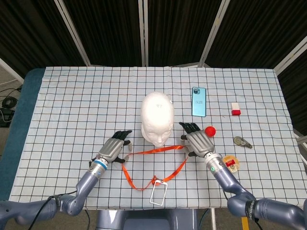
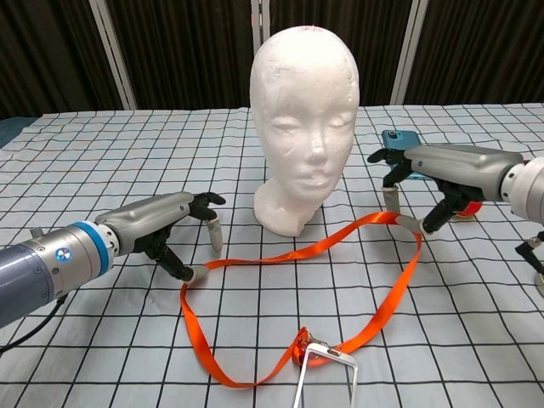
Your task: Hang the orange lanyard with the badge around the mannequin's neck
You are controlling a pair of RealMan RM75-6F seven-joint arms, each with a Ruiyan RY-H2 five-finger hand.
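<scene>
On the checked cloth near the front edge lies the orange lanyard [image 2: 374, 285], a thin flat ribbon in a wide loop, its clear badge [image 2: 327, 387] clipped at the near end. The loop's long axis runs left to right, with the badge pointing toward the near edge. Just beyond it stands the white mannequin head [image 2: 303, 119], upright, face toward the near side. The left hand [image 1: 113, 151] touches the loop's left end, fingers spread; whether it grips is unclear. The right hand [image 1: 197, 143] pinches the right end, lifted slightly. Bare cloth spreads left; a red ball [image 1: 209, 130] and phone [image 1: 198, 101] lie right.
</scene>
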